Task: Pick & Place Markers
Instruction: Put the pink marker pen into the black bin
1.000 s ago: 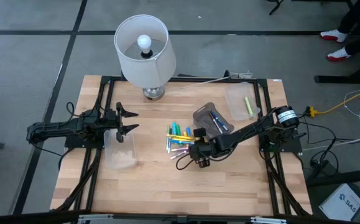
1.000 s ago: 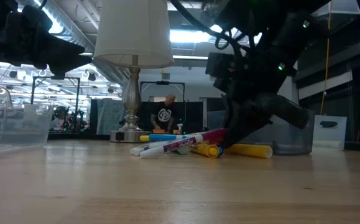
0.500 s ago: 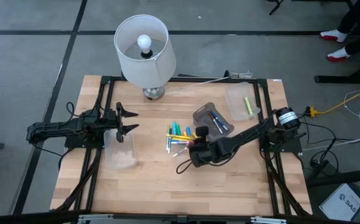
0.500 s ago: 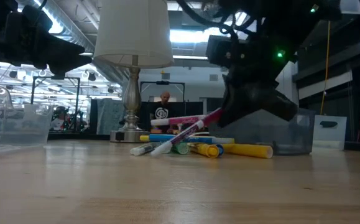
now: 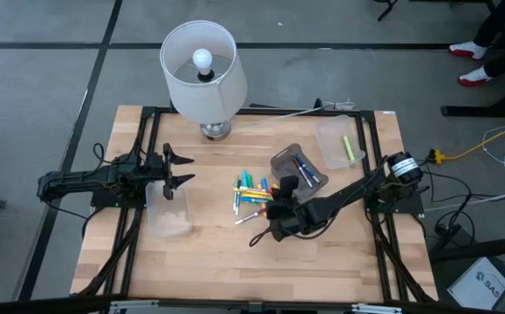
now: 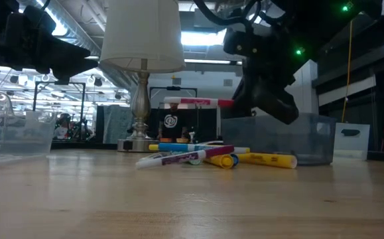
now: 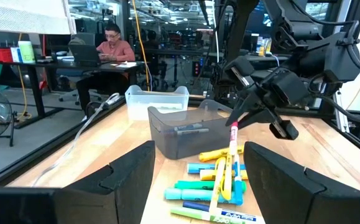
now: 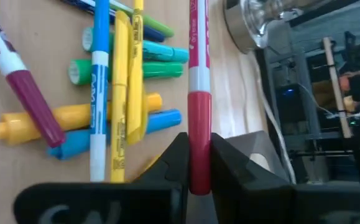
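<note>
Grey floor (image 5: 43,52) with dark seams; white-shaded lamp (image 5: 200,65) (bulb lit); workshop desks (image 7: 80,65) behind.

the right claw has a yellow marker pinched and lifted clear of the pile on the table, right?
Not quite: the marker in the right claw is red, not yellow. The right wrist view shows the fingers shut on its red barrel, and the low view shows it lifted clear of the pile on the table.
</note>
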